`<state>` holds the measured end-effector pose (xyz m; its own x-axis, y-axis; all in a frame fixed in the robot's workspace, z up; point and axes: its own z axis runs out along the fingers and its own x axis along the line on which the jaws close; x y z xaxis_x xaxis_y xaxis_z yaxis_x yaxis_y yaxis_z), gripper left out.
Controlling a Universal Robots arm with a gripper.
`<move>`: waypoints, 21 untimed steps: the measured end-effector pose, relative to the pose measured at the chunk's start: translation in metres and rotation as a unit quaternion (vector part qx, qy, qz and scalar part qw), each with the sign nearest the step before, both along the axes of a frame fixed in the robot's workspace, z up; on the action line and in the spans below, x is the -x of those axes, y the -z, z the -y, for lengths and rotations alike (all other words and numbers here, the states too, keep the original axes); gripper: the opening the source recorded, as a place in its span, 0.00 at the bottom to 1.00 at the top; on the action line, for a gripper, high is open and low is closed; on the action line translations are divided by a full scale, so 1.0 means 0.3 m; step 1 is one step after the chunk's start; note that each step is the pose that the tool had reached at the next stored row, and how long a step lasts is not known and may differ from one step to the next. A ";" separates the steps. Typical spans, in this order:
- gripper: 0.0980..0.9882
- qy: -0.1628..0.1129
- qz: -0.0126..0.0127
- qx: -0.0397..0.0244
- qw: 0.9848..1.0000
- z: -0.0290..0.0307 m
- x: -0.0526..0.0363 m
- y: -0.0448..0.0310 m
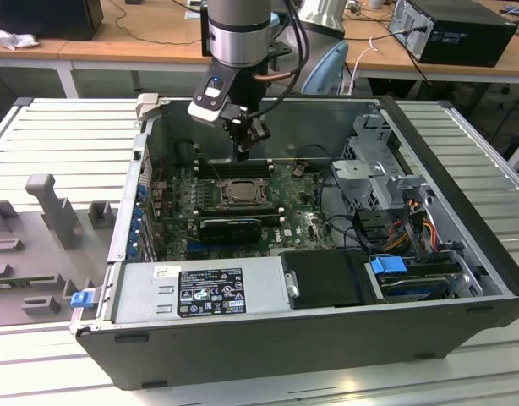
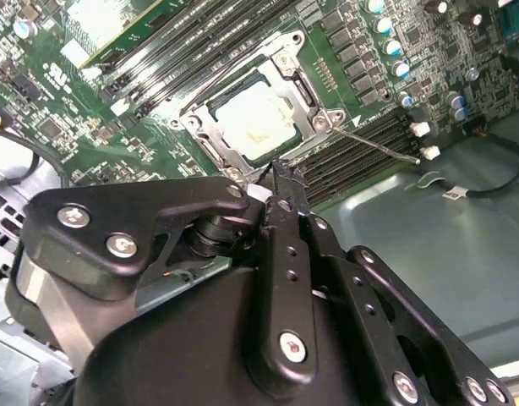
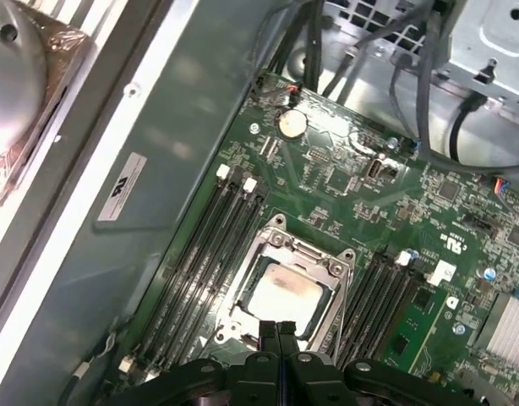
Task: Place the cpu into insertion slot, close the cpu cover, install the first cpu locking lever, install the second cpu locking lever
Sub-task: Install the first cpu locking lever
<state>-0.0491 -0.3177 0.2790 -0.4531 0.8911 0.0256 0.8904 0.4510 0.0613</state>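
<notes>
Inside the open computer case (image 1: 243, 338), the cpu (image 3: 281, 294) lies in the insertion slot (image 3: 275, 230), with the cpu cover (image 3: 331, 292) down around it. The tool (image 3: 277, 330), pinched together and empty, hangs at the socket's edge.

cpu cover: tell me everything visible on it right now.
The cpu cover is a thin dark-silver metal frame with a square window, lying flat on the green board between black memory slots. The pale cpu shows through it. The gripper, shut, hangs at one edge; contact unclear.
</notes>
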 end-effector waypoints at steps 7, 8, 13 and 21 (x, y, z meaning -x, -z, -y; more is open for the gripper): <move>0.01 -0.028 0.000 0.000 1.000 0.000 0.000 0.000; 0.01 -0.033 0.000 0.000 0.999 0.000 0.000 0.000; 0.01 -0.053 0.000 0.000 0.999 0.000 0.000 0.000; 0.01 -0.113 0.000 0.000 0.994 0.000 0.000 0.000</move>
<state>-0.0491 -0.3177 0.2790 -0.6410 0.7671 0.0255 0.7669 0.6389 0.0613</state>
